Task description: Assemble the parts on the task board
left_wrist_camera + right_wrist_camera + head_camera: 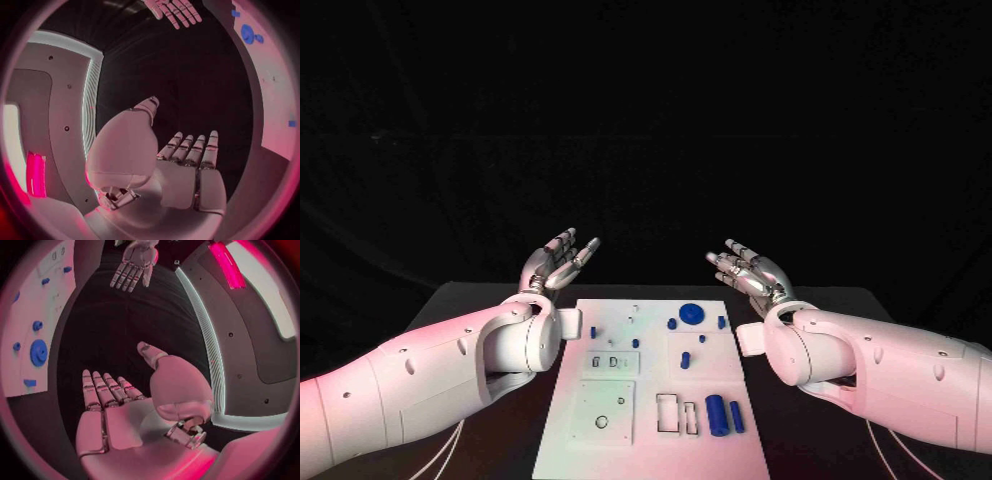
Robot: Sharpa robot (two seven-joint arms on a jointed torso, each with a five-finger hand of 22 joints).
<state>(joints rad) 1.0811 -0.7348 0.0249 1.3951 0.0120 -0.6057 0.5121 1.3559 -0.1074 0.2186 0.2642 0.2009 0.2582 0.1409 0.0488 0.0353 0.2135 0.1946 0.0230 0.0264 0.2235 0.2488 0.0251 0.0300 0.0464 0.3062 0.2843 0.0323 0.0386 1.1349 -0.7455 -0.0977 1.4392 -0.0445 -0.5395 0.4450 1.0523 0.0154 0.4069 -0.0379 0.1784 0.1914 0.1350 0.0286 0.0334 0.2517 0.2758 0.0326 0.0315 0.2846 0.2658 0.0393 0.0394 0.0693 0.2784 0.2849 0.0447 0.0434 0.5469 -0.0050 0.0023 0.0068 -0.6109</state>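
task board: smooth matt white plate, looks plastic. parts: smooth blue plastic look, slight sheen; round part same finish. table: matt black surface. left hand and right hand: silvery metallic fingers, satin sheen, smooth palm panels. arms: glossy white hard shell, plastic look. backdrop: matt black, cloth-like.

**Board between two raised hands**

The task board lies in the middle of the table. The left hand hangs beyond its far left corner, the right hand beyond its far right corner. A gear sits near the board's far edge, two cylinders near its right front.
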